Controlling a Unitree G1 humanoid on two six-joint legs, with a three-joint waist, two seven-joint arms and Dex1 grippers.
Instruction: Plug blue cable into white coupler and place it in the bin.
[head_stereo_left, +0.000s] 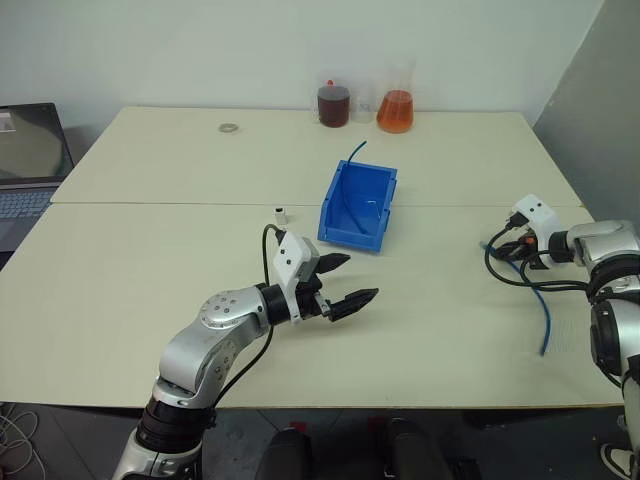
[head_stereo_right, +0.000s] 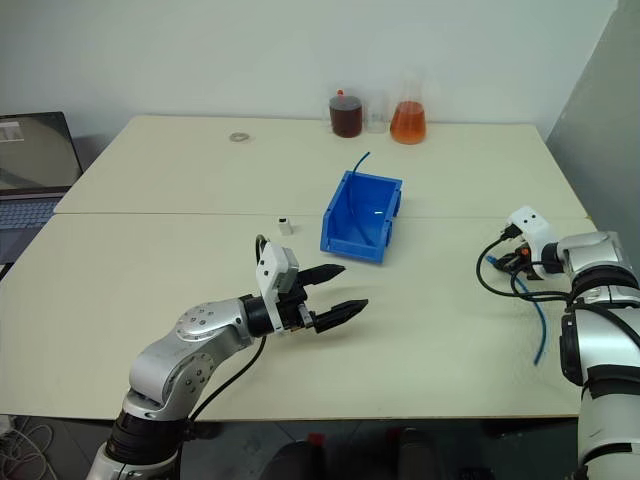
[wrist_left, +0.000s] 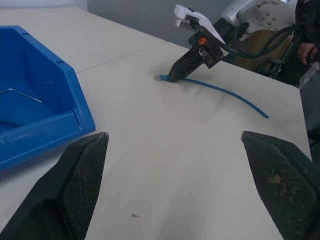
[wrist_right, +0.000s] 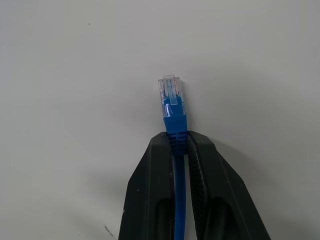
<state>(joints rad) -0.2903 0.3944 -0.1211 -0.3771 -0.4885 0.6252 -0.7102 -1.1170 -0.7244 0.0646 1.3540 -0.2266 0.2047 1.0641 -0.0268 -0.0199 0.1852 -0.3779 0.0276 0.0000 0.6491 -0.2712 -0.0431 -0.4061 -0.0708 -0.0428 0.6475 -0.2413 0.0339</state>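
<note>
Pale tabletop carries all items. My right gripper is clamped on the cable just behind its plug. Left gripper gapes, holding nothing. Coupler stands beside the bin. Advise lifting level, plug kept clear forward.

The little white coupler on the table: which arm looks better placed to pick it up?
The left. Its gripper is open, empty and nearer the white coupler. The right gripper is shut on the blue cable.
</note>
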